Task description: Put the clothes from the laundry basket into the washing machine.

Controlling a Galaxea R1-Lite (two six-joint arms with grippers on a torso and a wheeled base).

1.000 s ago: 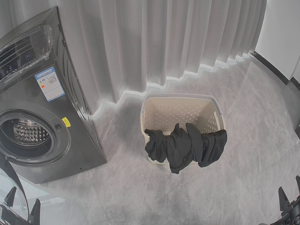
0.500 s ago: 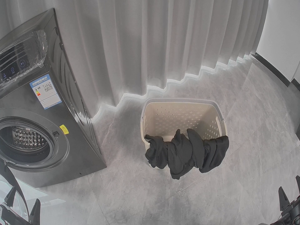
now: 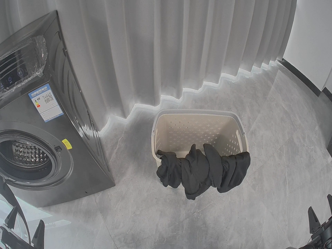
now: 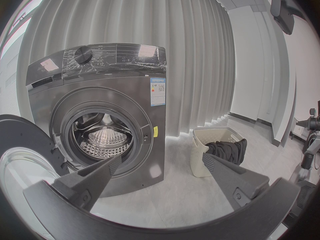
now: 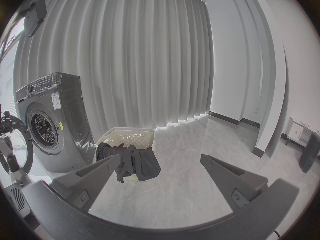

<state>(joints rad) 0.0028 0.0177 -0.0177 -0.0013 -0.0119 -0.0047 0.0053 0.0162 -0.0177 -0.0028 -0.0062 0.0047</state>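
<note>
Left gripper (image 4: 160, 159) hung low, pointing forward, jaws spread wide, nothing between them. Well ahead of them gaped the drum mouth (image 4: 101, 139) of the dark grey front-loading washing machine (image 4: 110, 94). Its round door (image 4: 20, 144) stood open beside them, cut off at the edge.

Right gripper (image 5: 159, 159) sat likewise, jaws apart and empty. Well ahead of those jaws lay the black bundled clothes (image 5: 140, 160), draped over the near rim of the cream perforated plastic laundry basket (image 5: 133, 135). Their long axis ran along that rim, ends hanging outside. The basket floor behind was hard to make out, perhaps half hidden.
</note>
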